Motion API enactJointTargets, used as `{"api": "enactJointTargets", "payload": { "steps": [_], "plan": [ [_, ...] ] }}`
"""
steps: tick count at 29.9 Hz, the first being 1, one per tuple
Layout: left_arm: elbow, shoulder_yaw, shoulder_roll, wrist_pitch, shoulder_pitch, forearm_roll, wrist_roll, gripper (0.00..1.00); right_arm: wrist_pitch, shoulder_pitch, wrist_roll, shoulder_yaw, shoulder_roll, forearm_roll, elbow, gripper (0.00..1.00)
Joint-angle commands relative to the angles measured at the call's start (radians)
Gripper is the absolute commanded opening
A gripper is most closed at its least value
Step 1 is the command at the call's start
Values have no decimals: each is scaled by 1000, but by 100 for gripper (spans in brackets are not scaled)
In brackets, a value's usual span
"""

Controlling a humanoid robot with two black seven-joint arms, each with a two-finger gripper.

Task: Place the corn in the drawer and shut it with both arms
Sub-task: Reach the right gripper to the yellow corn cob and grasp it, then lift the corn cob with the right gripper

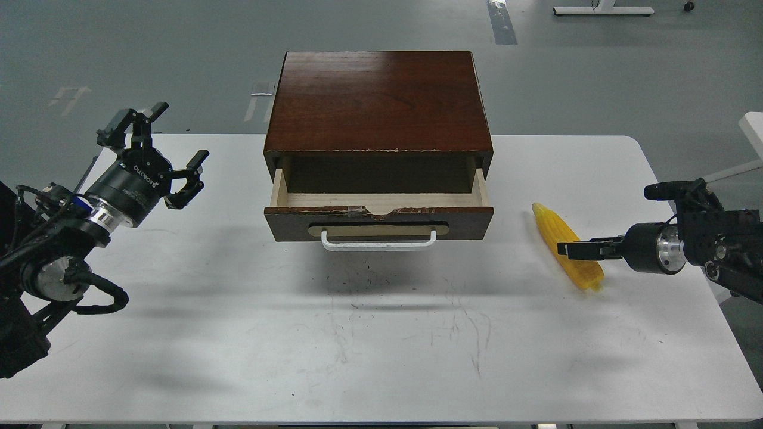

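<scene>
The corn (551, 225) lies on the white table (381, 345) to the right of the cabinet, pointed end away from me. The drawer (286, 224) is pulled open, and the part of its pale inside (381, 201) that shows is bare. Its white handle (379, 243) faces me. My right gripper (567, 249) reaches in from the right and is over the middle of the corn. It is seen edge-on, so I cannot tell its fingers apart or whether they touch the corn. My left gripper (164, 146) is open and empty, held above the table left of the drawer.
The dark brown cabinet (379, 101) stands at the back middle of the table. The table's right edge (685, 238) lies just under my right wrist. White frame legs show on the grey floor at the far back right (602, 10).
</scene>
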Motion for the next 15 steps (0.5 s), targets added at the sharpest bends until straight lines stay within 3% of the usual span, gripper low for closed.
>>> {"api": "enactJointTargets", "payload": {
  "steps": [1, 2, 4, 5, 6, 7, 13, 15],
  "plan": [
    [0, 0, 1, 0, 0, 0, 0, 100, 0, 0, 0, -7, 0, 0, 3, 60],
    [0, 0, 3, 0, 0, 0, 0, 100, 0, 0, 0, -7, 0, 0, 3, 59],
    [0, 0, 3, 0, 0, 0, 0, 100, 2, 0, 0, -7, -1, 0, 7, 47],
    [0, 0, 4, 0, 0, 0, 0, 100, 3, 0, 0, -7, -1, 0, 7, 39],
    [0, 0, 4, 0, 0, 0, 0, 100, 3, 0, 0, -7, -4, -1, 7, 21],
    [0, 0, 4, 0, 0, 0, 0, 100, 3, 0, 0, -7, -6, -1, 9, 15],
    [-2, -3, 4, 0, 0, 0, 0, 100, 3, 41, 0, -7, -44, 0, 36, 15],
    [-3, -5, 6, 0, -3, 0, 0, 100, 3, 151, 0, -7, -87, 3, 79, 15]
  ]
}}
